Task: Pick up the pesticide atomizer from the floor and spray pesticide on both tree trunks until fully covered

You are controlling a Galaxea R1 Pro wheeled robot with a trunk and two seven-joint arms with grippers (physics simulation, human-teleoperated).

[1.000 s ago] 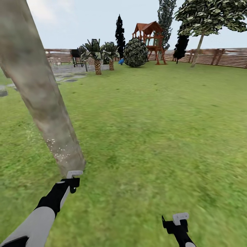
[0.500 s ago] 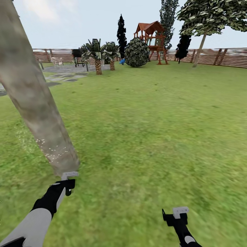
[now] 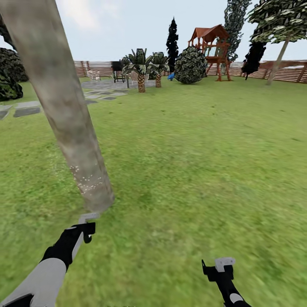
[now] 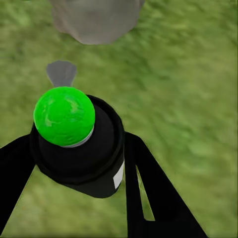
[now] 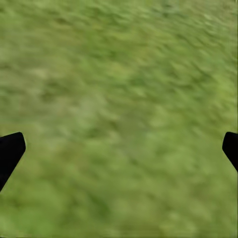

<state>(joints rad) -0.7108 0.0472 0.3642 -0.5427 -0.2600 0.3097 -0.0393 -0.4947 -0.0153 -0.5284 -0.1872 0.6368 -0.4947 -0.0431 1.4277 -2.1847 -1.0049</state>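
The near tree trunk [image 3: 68, 111] is a leaning beige-grey column rising from the lawn at the left, with white specks on its lower part [image 3: 87, 181]. My left gripper [image 3: 86, 225] hovers just before the trunk's base. It is shut on the pesticide atomizer [image 4: 77, 148], a dark bottle whose round top shows bright green. The trunk's foot [image 4: 94, 20] lies just beyond the bottle. A second tree [image 3: 278, 49] with a slim trunk stands far off at the right by the fence. My right gripper [image 3: 222, 269] hangs low over the grass, open and empty [image 5: 119, 148].
Lawn spreads ahead and to the right. Far back stand two short palms [image 3: 141, 74], a dark grill [image 3: 117, 70] on stone paving, a round bush [image 3: 190, 65], a wooden playset [image 3: 212, 47] and the slat fence [image 3: 290, 72]. Grey stepping stones [image 3: 26, 111] lie left, near dark shrubs [image 3: 9, 74].
The whole view has swung, shifting the scene to the right, so the camera moved. The left gripper stays by the trunk's base, still shut on the bottle. The right arm looks unchanged.
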